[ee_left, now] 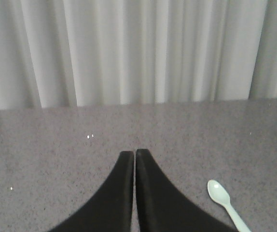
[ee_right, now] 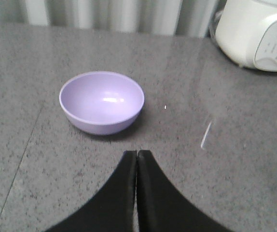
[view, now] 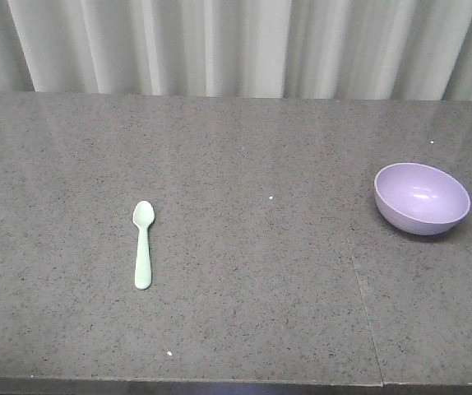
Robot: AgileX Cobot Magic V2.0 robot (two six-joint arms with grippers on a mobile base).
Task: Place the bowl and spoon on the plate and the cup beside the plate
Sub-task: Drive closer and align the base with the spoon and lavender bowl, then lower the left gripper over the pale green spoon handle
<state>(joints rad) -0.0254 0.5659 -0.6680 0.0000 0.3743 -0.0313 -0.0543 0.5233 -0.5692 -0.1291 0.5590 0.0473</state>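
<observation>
A lavender bowl (view: 422, 197) stands upright at the right of the grey stone table, and the right wrist view shows the bowl (ee_right: 102, 101) just ahead of my right gripper (ee_right: 137, 152), which is shut and holds nothing. A pale mint-green spoon (view: 143, 243) lies left of centre, scoop pointing away. In the left wrist view the spoon (ee_left: 226, 203) lies to the lower right of my left gripper (ee_left: 134, 152), also shut and holding nothing. The plate and the cup are out of view. Neither gripper shows in the front view.
A white appliance (ee_right: 256, 33) stands at the table's far right corner. Pleated pale curtains (view: 236, 45) run behind the table. A seam in the tabletop (view: 363, 296) runs front to back, left of the bowl.
</observation>
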